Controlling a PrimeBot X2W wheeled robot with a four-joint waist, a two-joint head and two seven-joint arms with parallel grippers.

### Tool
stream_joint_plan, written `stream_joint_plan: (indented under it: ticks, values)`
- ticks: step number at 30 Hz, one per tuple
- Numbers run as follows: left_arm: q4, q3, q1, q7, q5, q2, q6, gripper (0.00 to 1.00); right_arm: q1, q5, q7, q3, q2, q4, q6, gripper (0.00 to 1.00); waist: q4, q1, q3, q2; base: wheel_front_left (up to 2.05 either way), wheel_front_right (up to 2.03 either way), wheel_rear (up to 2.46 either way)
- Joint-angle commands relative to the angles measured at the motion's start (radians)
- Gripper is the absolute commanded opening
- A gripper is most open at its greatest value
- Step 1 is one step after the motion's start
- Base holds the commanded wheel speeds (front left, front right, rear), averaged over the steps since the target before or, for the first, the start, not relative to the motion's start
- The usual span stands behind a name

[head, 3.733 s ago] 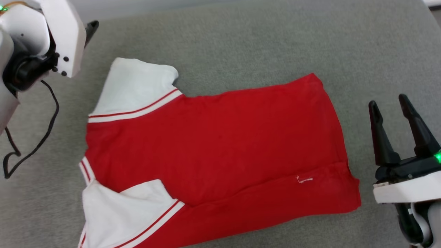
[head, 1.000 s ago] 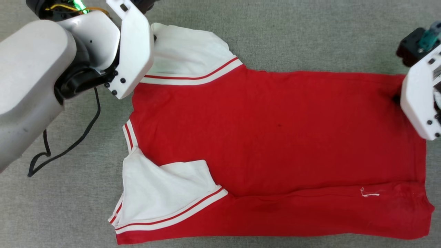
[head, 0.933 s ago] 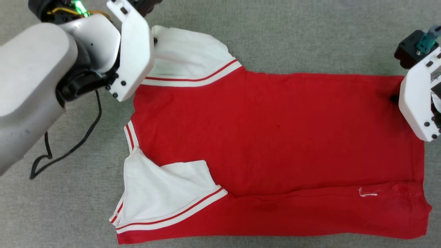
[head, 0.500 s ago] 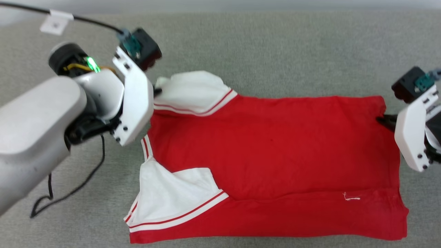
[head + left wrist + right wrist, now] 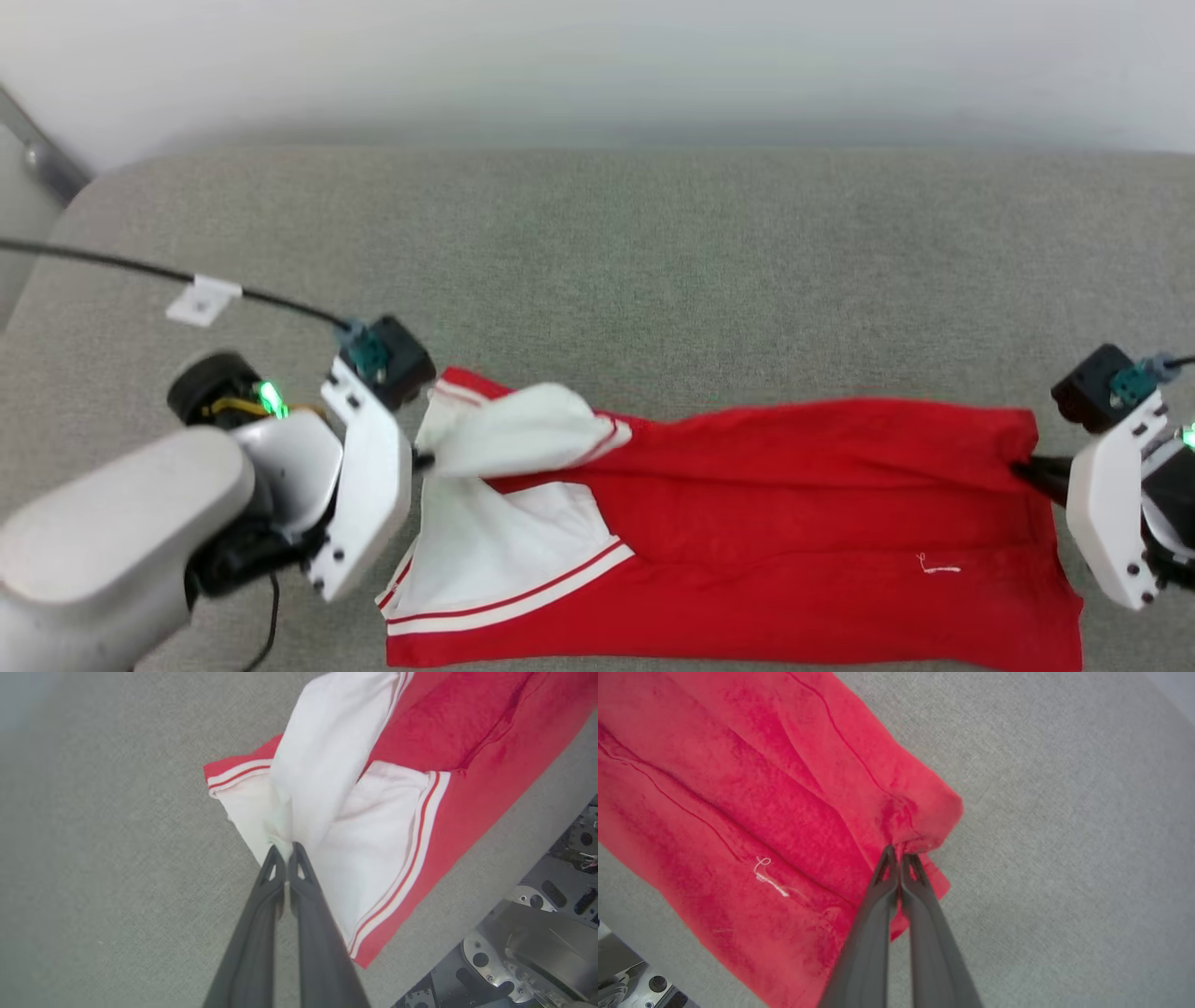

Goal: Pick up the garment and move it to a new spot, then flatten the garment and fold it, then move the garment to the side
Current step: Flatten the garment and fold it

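Bringing the far edge of the garment [image 5: 794, 504], flat a moment ago, over the rest of it to fold it, with left hand [image 5: 285, 851] clamped on the white sleeve [image 5: 327, 742], right hand [image 5: 899, 851] on the hem corner [image 5: 924, 812]

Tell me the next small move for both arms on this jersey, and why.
Probably draw both grippers toward the robot, laying the raised far edge onto the near edge. The left gripper is shut on the white sleeve, the right gripper on the red hem corner; the near half of the garment lies on the grey surface.
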Motion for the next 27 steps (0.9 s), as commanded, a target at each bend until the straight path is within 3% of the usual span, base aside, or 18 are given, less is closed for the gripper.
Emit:
stream_joint_plan:
  ticks: [1,12,18,19,20,21,24,27]
  values:
    - [-0.010,-0.007,0.039,-0.005,-0.007,0.008,0.008,0.00,0.027,0.012,-0.010,0.001,-0.005,-0.002,-0.001,0.00,0.006,0.0001,-0.018,0.0000,0.00,0.00,0.00]
    - [-0.041,-0.014,0.295,-0.065,-0.015,0.000,0.057,0.00,0.208,0.027,-0.065,-0.020,-0.027,-0.011,-0.001,0.00,0.003,0.0001,-0.050,0.0000,0.00,0.00,0.00]
    - [0.005,-0.014,0.354,-0.117,-0.005,-0.027,0.073,0.00,0.267,0.016,-0.086,-0.045,0.017,0.046,-0.001,0.00,-0.002,0.0001,-0.044,0.0000,0.00,0.00,0.00]
    - [0.016,-0.013,0.357,-0.131,0.003,-0.031,0.077,0.23,0.272,0.013,-0.096,-0.057,0.025,0.061,-0.001,0.07,-0.002,0.0001,-0.045,0.0000,0.00,0.00,0.00]
    - [0.028,-0.009,0.356,-0.150,0.014,-0.034,0.081,0.90,0.277,0.012,-0.102,-0.065,0.036,0.071,-0.001,0.36,-0.002,0.0001,-0.047,0.0000,0.00,0.00,0.00]
    - [0.036,-0.003,0.357,-0.170,0.022,-0.036,0.088,1.00,0.280,0.012,-0.113,-0.077,0.045,0.075,-0.001,1.00,-0.003,0.0001,-0.052,0.0000,0.00,0.00,0.00]
    - [0.041,0.018,0.361,-0.253,0.051,-0.032,0.100,1.00,0.289,-0.003,-0.148,-0.112,0.044,0.070,-0.001,1.00,-0.005,0.0001,-0.072,0.0000,0.00,0.00,0.00]
    - [0.031,0.049,0.372,-0.361,0.092,-0.019,0.139,1.00,0.302,-0.009,-0.189,-0.166,0.031,0.042,-0.001,1.00,-0.007,0.0001,-0.092,0.0000,0.00,0.00,0.00]
